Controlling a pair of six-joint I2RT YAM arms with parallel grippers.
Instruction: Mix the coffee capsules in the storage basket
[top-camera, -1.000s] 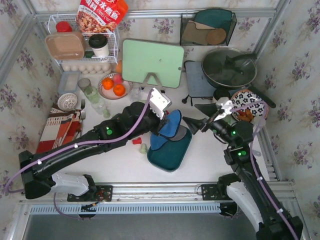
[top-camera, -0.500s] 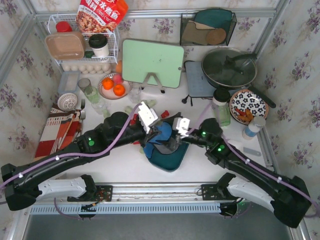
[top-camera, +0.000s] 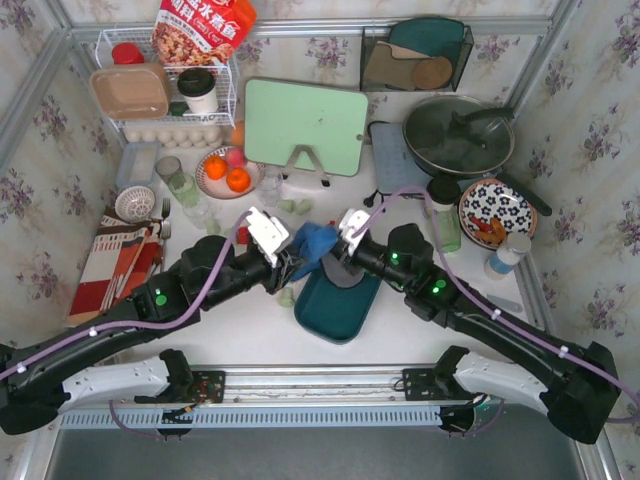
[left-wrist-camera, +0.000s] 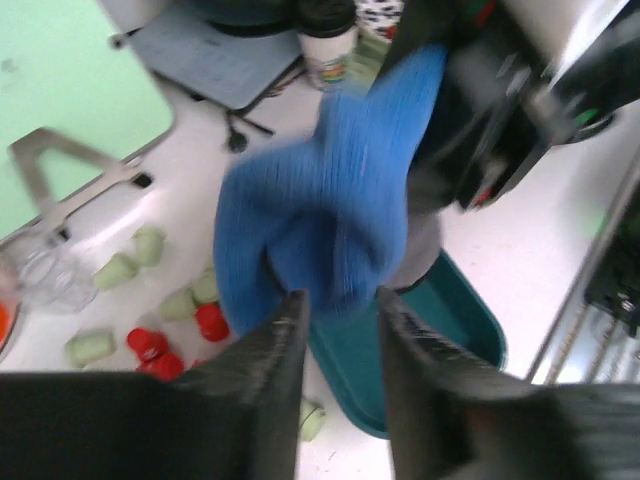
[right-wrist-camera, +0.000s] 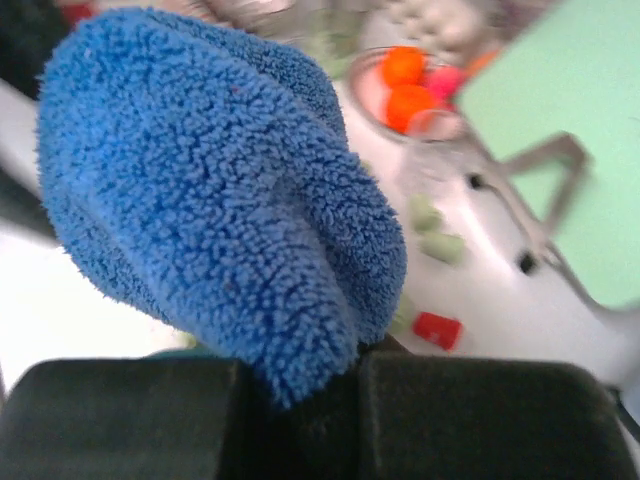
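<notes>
Coffee capsules on table behind storage basket

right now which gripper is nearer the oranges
Left. The left gripper sits diagonally right of the oranges, toward the arm bases; the right gripper is farther right, beyond the blue cloth it grips.

Both arms stretch from the near edge and meet over the middle of the table. The left end effector and the right end effector flank a bunched blue cloth, one on either side (their fingertips are mostly hidden by the cloth and the wrists). The cloth overlaps the far end of the storage basket, which sits askew on the table with a grey patch showing inside that end. Of the coffee capsules, one pale green pod lies just left of the basket. Two more pale green ones lie beyond the cloth, near the green cutting board.
</notes>
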